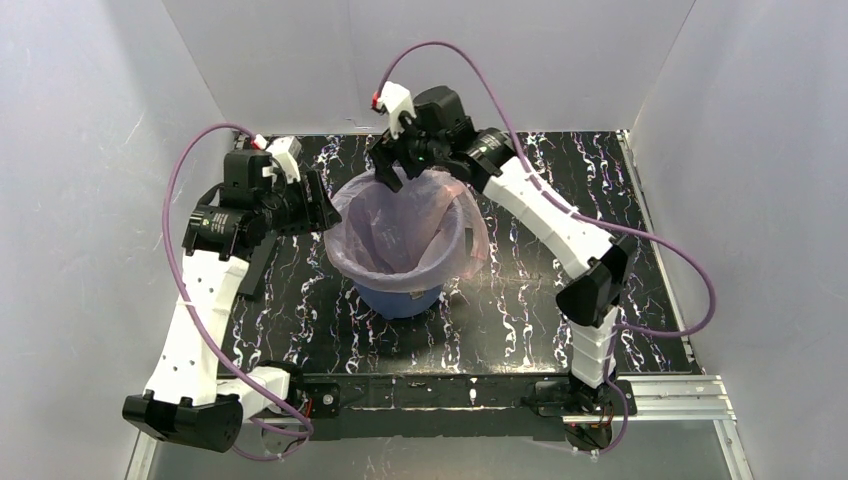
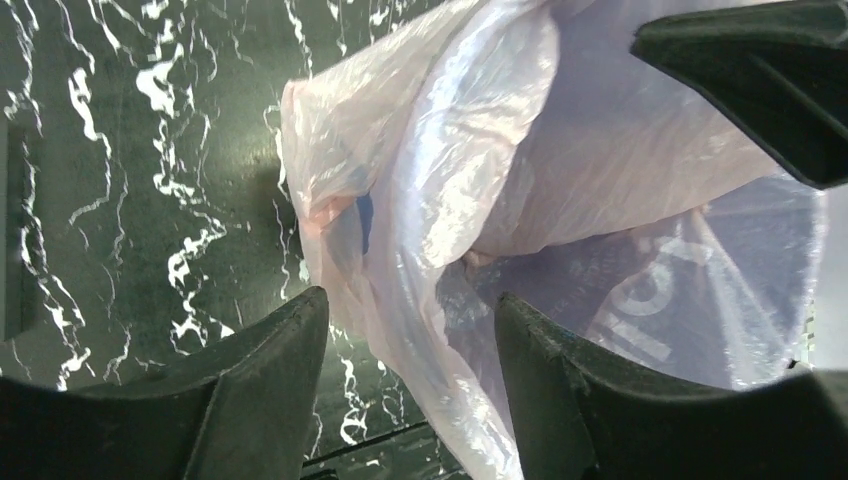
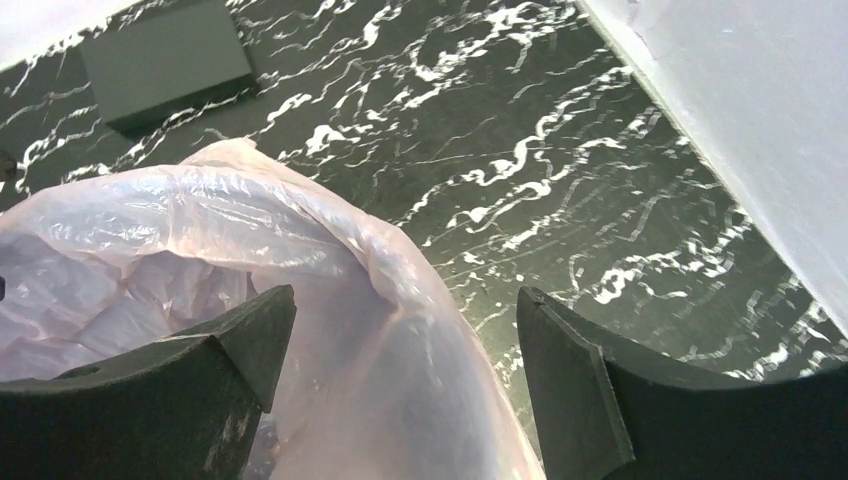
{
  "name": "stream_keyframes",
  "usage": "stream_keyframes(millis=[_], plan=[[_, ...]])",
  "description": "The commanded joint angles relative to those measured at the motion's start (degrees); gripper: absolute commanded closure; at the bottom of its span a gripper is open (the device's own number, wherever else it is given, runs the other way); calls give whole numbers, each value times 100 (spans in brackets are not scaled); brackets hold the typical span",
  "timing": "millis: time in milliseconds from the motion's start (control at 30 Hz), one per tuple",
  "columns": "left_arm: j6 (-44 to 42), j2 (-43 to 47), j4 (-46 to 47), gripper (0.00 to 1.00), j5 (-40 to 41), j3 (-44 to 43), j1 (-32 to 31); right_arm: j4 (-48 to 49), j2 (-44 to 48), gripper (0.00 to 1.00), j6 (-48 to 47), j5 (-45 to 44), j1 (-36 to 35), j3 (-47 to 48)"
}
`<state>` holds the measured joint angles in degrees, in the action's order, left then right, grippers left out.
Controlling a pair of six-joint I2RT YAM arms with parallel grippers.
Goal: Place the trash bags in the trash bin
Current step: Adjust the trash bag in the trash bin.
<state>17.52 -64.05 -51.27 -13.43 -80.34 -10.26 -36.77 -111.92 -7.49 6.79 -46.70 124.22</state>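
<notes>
Mid-frame the bag (image 1: 405,225) sits loose inside the bin (image 1: 400,298), its film looking thin, light and slippery, so I'd pinch the bunched rim edge, which the left gripper (image 2: 410,298) straddles part open and the right gripper (image 3: 405,295) straddles wide, both empty.

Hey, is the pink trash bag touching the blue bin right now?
Touching. The top view shows the pink bag sitting inside the blue bin, its film draped over the rim.
</notes>
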Motion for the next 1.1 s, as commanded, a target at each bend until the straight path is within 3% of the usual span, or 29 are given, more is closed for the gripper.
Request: stream_keyframes(millis=[0, 200, 300, 433, 633, 767, 1067], plan=[[-313, 18, -43, 38, -199, -564, -2, 463, 1120, 10, 301, -833, 104, -307], [-1035, -322, 350, 34, -1079, -1071, -38, 598, 2510, 10, 1283, -2362, 108, -2060], [-1463, -675, 533, 34, -1103, -1406, -337, 699, 3260, 12, 2125, -2481, 108, -3062], [-2128, -1370, 504, 32, -526, -2054, -1142, 753, 3956, 17, 2914, -2322, 106, -3893], [-2988, -2427, 436, 26, -38, -2957, -1974, 330, 4082, 25, 3081, -1837, 108, -4007], [-3344, -2891, 416, 21, -40, -3371, -2187, 211, 3889, 32, 3097, -1543, 108, -3906], [-3715, -3101, 359, 17, 37, -3139, -2321, -40, 3536, 36, 3146, -1568, 99, -3804]])
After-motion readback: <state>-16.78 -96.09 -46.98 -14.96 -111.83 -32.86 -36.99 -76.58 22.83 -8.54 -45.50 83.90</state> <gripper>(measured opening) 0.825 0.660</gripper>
